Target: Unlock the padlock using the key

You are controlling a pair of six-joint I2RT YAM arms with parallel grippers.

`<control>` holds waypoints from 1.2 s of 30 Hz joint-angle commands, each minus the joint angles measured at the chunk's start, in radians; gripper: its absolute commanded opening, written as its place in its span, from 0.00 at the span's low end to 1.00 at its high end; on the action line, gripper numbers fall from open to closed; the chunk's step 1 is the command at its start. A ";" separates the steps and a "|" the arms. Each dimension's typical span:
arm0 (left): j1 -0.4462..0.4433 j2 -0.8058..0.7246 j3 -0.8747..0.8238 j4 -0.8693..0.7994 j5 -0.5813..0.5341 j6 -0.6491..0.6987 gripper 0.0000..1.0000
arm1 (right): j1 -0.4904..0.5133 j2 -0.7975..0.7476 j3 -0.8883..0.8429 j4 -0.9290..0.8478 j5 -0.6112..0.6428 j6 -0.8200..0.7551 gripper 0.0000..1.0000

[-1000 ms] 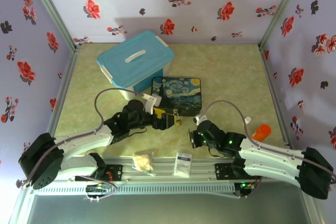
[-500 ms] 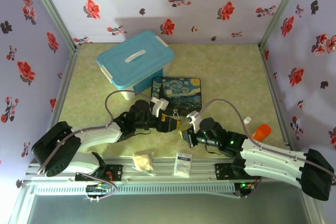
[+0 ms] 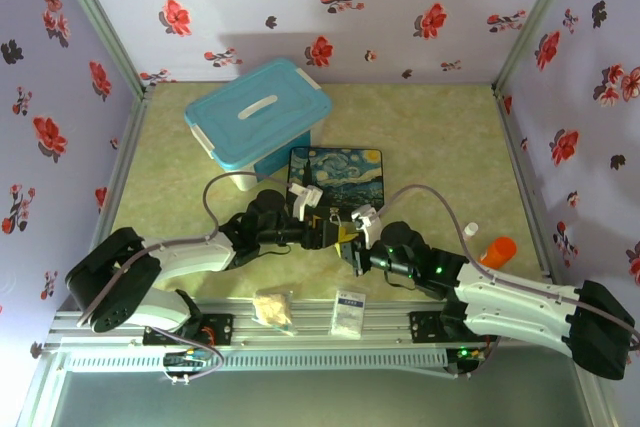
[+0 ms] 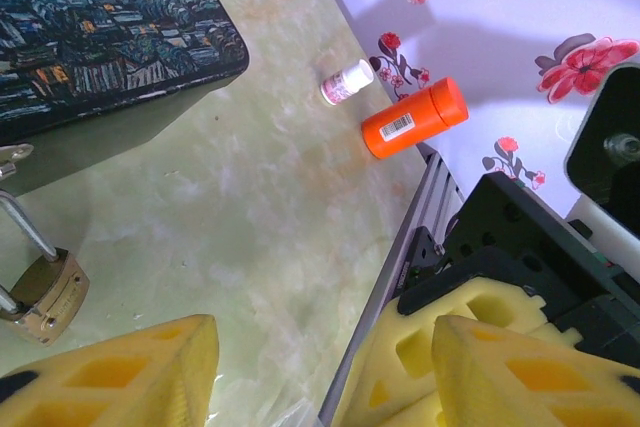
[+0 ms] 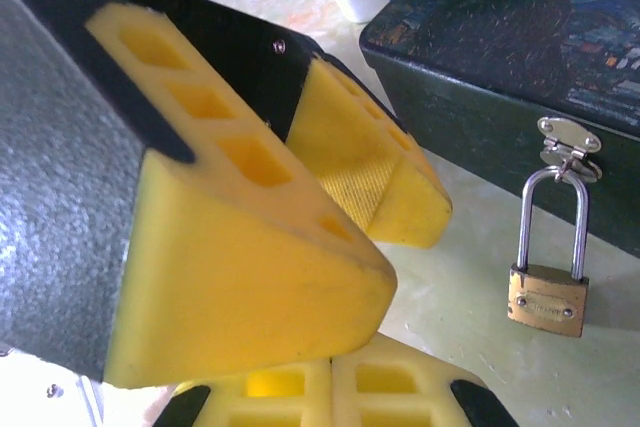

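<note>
Padlock hangs from the hasp of the painted box, lower right of the right wrist view. Your left tool is parted and empty. The right tool is pinched closed; whether on the key, I cannot tell. Crowded this close, they may collide or set it swinging.

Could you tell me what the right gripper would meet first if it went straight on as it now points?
Probably the yellow fingers of the left gripper, directly ahead of the right gripper; the padlock hangs off to the side. Depth is unclear.
</note>
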 commanded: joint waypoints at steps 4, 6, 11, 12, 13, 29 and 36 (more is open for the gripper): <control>0.015 -0.018 -0.019 -0.023 -0.100 -0.070 0.64 | 0.005 -0.016 -0.011 0.031 0.037 -0.012 0.00; 0.008 -0.018 -0.035 0.011 -0.126 -0.146 0.65 | 0.005 -0.031 -0.028 0.052 0.070 0.004 0.00; -0.051 -0.054 -0.129 0.255 -0.293 -0.448 0.76 | 0.004 -0.043 -0.056 0.152 0.174 0.048 0.00; -0.055 -0.059 -0.136 0.264 -0.315 -0.498 0.79 | 0.004 -0.040 -0.058 0.182 0.185 0.049 0.00; -0.063 -0.064 -0.144 0.279 -0.341 -0.538 0.81 | 0.004 -0.034 -0.056 0.209 0.196 0.048 0.00; -0.159 0.020 -0.218 0.550 -0.581 -0.853 1.00 | 0.021 0.292 0.082 0.500 0.141 0.006 0.00; -0.159 0.064 -0.270 0.650 -0.618 -0.901 0.99 | 0.040 0.365 0.100 0.515 0.125 0.013 0.00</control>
